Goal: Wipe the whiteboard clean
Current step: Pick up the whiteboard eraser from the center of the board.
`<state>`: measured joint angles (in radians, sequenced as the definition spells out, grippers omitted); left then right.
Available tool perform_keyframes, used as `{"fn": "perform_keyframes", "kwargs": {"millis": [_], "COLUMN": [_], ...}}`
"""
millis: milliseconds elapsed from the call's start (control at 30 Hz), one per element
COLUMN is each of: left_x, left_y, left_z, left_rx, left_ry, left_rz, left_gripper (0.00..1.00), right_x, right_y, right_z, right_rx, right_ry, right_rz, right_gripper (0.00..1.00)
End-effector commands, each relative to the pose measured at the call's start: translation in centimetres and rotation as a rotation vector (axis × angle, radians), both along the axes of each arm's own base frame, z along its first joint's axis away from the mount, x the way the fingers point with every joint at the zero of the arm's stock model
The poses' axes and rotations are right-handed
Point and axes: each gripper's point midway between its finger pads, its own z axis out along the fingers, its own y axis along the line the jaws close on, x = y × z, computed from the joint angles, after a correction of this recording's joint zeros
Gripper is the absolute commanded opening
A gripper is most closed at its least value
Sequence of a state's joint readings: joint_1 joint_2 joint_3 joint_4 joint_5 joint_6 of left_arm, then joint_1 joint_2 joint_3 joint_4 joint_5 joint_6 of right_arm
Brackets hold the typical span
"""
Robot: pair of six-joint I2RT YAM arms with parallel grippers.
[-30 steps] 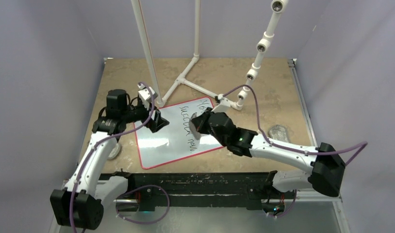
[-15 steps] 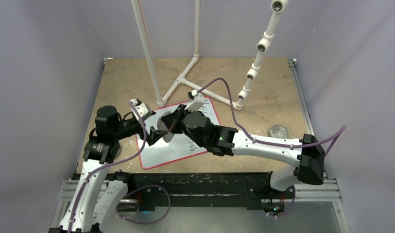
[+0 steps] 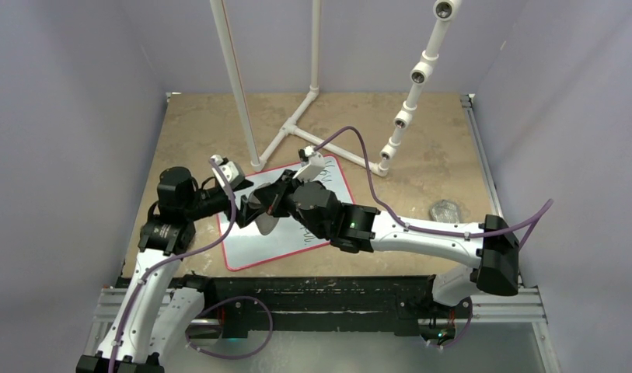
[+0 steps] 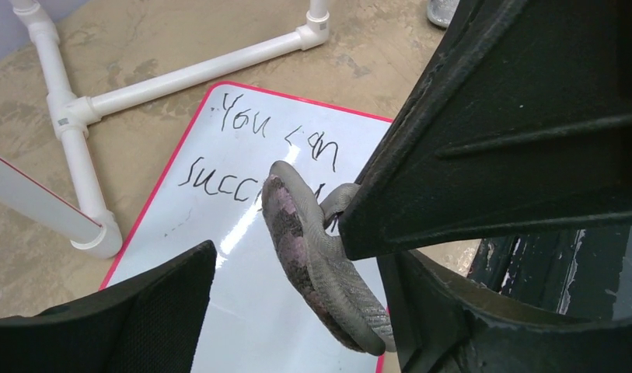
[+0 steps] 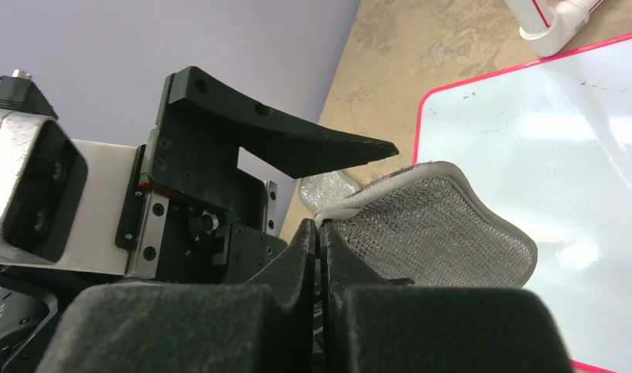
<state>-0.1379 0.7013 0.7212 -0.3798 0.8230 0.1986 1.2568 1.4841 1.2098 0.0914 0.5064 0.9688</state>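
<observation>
The whiteboard (image 3: 254,242) lies flat at the table's middle, white with a red border and black handwriting (image 4: 275,134) on its right part. My right gripper (image 3: 276,203) is shut on the edge of a grey mesh eraser pad (image 3: 260,217) and holds it above the board's left half. In the right wrist view the gripper (image 5: 319,225) pinches the pad (image 5: 437,233) over the board (image 5: 577,155). My left gripper (image 3: 249,207) is open. In the left wrist view its jaws (image 4: 281,249) stand on either side of the pad (image 4: 316,260), which has a dirty face, above the board (image 4: 242,311).
A white PVC pipe frame (image 3: 297,124) stands behind the board, with a jointed pipe post (image 3: 410,101) at back right. A crumpled grey object (image 3: 446,209) lies at the right. A small silver pad (image 5: 328,186) lies on the table left of the board. A black rail (image 3: 320,291) runs along the near edge.
My right arm has swung left across the board, carrying the pad from the writing to the left half. My left gripper has drawn back, then closed in around the pad.
</observation>
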Motion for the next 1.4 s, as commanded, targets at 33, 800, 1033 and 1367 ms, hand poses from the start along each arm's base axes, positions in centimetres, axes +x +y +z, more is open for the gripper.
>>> {"fn": "perform_keyframes", "kwargs": {"millis": [33, 800, 1033, 1367], "left_x": [-0.3, 2.3, 2.4, 1.6], "left_y": [-0.6, 0.9, 2.3, 2.7], "left_z": [-0.3, 1.8, 2.2, 1.3], "left_rx": [-0.013, 0.093, 0.239, 0.306], "left_ry": [0.01, -0.193, -0.405, -0.46], "left_rz": [-0.043, 0.026, 0.033, 0.002], "left_gripper": [0.69, 0.01, 0.0, 0.0], "right_x": [-0.2, -1.6, -1.6, -0.7], "right_y": [-0.8, -1.9, -0.2, 1.2], "right_z": [4.3, 2.6, 3.4, 4.0], "right_rx": [0.121, 0.108, 0.114, 0.139], "right_ry": [-0.025, 0.06, 0.064, 0.074], "right_rz": [-0.024, 0.012, 0.042, 0.047], "right_gripper": [0.0, 0.47, 0.7, 0.69]}}
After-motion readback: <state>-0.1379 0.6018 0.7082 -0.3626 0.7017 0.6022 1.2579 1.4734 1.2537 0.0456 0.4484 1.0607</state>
